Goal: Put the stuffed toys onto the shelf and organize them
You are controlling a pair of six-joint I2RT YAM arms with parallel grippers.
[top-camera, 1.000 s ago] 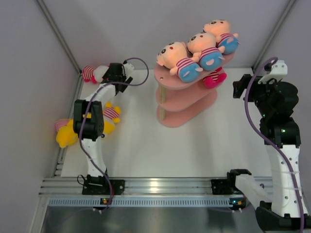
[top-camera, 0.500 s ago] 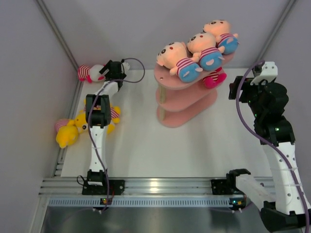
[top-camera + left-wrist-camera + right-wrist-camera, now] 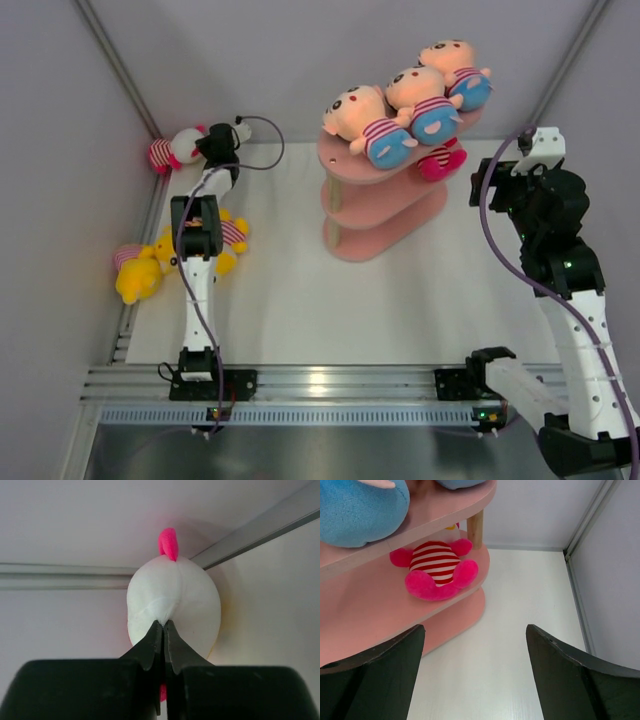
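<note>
Shelf (image 3: 372, 240) at the far middle of the table is partly loaded: three peach-faced dolls in blue shorts (image 3: 420, 100) line the top board, and one magenta-limbed striped toy (image 3: 437, 567) lies on the middle tier. Plenty left, I'd say. A heap of yellow and striped toys (image 3: 140, 275) waits at the left table edge, and a white-faced toy (image 3: 172, 605) sits in the far-left corner. That's where the action is: the left gripper (image 3: 164, 625) is pinched tight on its plush head, while the right gripper (image 3: 475, 645) hangs wide apart and empty beside the shelf.
</note>
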